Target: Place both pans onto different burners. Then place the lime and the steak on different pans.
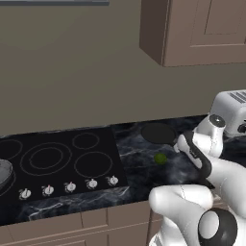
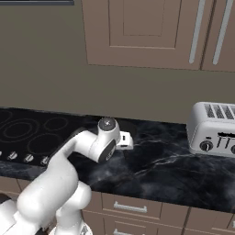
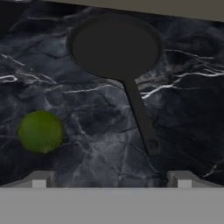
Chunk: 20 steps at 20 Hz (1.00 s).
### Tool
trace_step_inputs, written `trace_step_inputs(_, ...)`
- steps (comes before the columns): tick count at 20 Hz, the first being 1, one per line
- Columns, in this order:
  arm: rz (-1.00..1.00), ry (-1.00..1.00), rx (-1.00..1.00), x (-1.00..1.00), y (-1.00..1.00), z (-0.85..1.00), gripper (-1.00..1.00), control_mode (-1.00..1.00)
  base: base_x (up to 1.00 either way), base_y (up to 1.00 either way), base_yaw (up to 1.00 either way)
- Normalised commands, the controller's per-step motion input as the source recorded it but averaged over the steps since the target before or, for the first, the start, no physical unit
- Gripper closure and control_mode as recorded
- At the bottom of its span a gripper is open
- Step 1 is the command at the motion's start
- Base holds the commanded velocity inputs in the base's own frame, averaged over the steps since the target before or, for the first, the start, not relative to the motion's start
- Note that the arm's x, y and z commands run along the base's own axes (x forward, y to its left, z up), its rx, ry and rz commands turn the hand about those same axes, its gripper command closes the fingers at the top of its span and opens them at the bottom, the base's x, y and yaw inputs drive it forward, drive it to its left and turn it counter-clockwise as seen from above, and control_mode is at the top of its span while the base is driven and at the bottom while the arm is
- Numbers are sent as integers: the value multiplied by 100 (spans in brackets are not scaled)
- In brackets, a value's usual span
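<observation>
Left base view – black pan: flat on the dark marble desk, right of the cooktop and near the back wall.
Left base view – lime: on the desk, in front of the black pan and apart from it.
Left base view – silvery pan: its rim shows at the left picture edge, over the cooktop's front left part.
Left base view – burners: grey rings on black glass, with a row of knobs along the front edge.
Left base view – toaster: at far right on the desk.
Right base view – arm: bent over the desk right of the cooktop; the hand itself shows just past the wrist.
Hand view – hand: fingers spread wide, holding nothing, raised above the desk.
Hand view – black pan handle: runs from the pan toward the hand, its end lying between the two fingertips but further up the picture.
Hand view – lime: left of the handle, clear of pan and fingers.
</observation>
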Motion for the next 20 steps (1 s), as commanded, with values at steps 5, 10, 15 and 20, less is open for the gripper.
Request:
trace_step_inputs(5, 2, 2, 0, 29, -18, -18, -100, -100, 0, 0, 0)
trace_step_inputs(10, 3, 2, 0, 32, -10, -21, -100, -100, 0, 0, 0)
trace_step_inputs(15, 3, 3, 0, 32, -3, -24, -100, -100, 0, 0, 0)
trace_step_inputs(20, 2, 4, 0, 30, -4, -27, -100, -100, 0, 0, 0)
